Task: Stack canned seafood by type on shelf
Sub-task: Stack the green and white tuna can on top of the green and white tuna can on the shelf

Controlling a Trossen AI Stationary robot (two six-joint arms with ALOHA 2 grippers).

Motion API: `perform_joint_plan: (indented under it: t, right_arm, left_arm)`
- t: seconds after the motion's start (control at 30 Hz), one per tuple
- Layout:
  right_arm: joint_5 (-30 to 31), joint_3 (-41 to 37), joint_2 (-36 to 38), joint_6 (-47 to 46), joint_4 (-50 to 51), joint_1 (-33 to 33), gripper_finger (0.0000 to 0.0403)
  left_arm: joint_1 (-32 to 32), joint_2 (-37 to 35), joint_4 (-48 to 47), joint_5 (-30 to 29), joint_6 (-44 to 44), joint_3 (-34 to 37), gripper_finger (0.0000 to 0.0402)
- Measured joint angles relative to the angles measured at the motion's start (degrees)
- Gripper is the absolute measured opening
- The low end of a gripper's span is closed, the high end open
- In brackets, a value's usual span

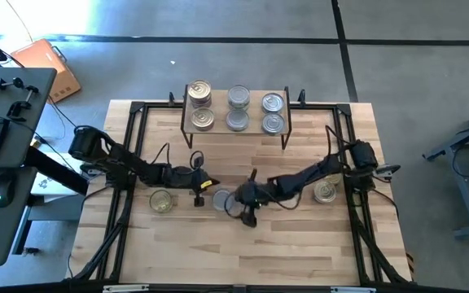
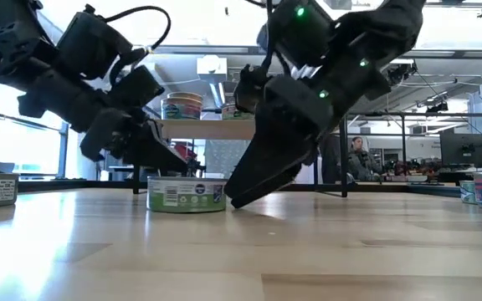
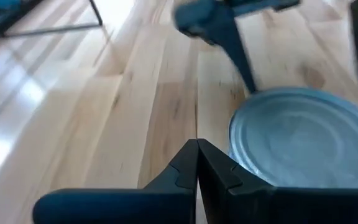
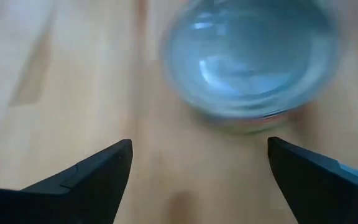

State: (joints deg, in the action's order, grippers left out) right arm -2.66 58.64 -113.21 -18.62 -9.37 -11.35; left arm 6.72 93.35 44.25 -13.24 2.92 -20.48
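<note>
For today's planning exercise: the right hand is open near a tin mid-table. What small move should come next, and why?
Probably ease the right hand forward until its open fingers straddle the silver tin, then close. The tin lies just ahead of the fingertips, not yet between them.

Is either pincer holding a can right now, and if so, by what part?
Nothing is held. The left pincer is shut on nothing beside the silver tin; the right pincer is open, with the tin just ahead of its fingers.

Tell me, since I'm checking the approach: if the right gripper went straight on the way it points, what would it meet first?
Most likely the silver-lidded can on the tabletop: it lies just ahead of the open right gripper, roughly centred between the fingers, nothing between.
</note>
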Motion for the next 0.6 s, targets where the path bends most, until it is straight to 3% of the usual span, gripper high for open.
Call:
perform_joint_plan:
  t: [0.17,0.33,0.4,0.6]
  right_arm:
    - [0.2,0.0,0.0,0.3,-0.7,-5.4,0.0362]
    - [14.1,-0.1,0.0,5.4,3.1,-8.1,0.0362]
    - [17.0,-0.2,0.0,6.7,3.1,-7.2,0.0362]
    - [16.4,-0.4,-0.1,13.1,0.9,-1.7,0.0362]
  left_arm:
    - [0.7,-3.1,-4.1,0.4,2.3,-0.9,0.0]
    - [4.0,-9.9,-14.9,0.7,-0.1,-1.0,0.0]
    - [5.8,-12.1,-19.6,1.0,-2.7,-1.0,0.0]
    - [9.3,-12.2,-24.9,4.1,-9.1,-1.0,0.0]
